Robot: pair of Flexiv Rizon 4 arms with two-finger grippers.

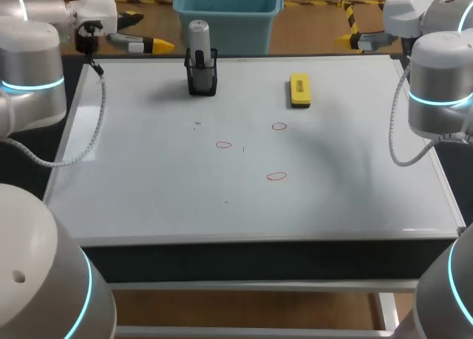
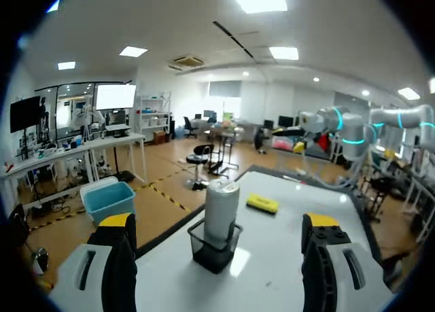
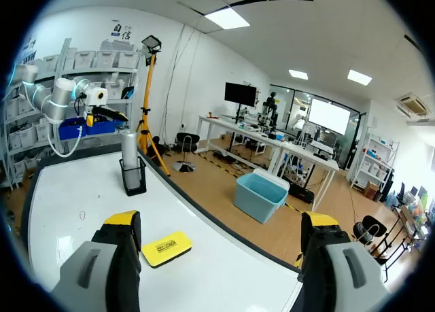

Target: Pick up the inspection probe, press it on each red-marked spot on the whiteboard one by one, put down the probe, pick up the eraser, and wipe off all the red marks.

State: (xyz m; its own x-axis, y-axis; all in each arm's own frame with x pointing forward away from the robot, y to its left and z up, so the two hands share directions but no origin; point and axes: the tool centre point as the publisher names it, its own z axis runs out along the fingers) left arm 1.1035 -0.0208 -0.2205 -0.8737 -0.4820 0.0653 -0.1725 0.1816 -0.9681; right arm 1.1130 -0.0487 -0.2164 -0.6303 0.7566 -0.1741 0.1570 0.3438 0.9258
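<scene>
A white whiteboard (image 1: pixel 148 191) is lying flat and covering the top of the desk (image 1: pixel 259 259). Three small red rings are showing on it. The nearest red mark (image 1: pixel 276 176) is sitting right of the middle. The second red mark (image 1: pixel 224 145) is lying farther back and to its left. The third red mark (image 1: pixel 278 126) is lying farther still, almost straight behind the nearest one. All three are well apart from each other.

Beyond them the yellow eraser (image 1: pixel 299 90) is lying flat on the board, its long side running front to back. To its left, near the far edge, a black holder (image 1: pixel 202 79) is standing upright. The grey inspection probe (image 1: pixel 199 38) is standing in it, its top sticking well out.

At the far left corner the left hand (image 2: pixel 218 221) is hanging with its fingers spread wide and gripping nothing; the probe is standing ahead of it. At the far right the right hand (image 3: pixel 221 219) is hanging spread the same way and gripping nothing, with the eraser ahead of it.
</scene>
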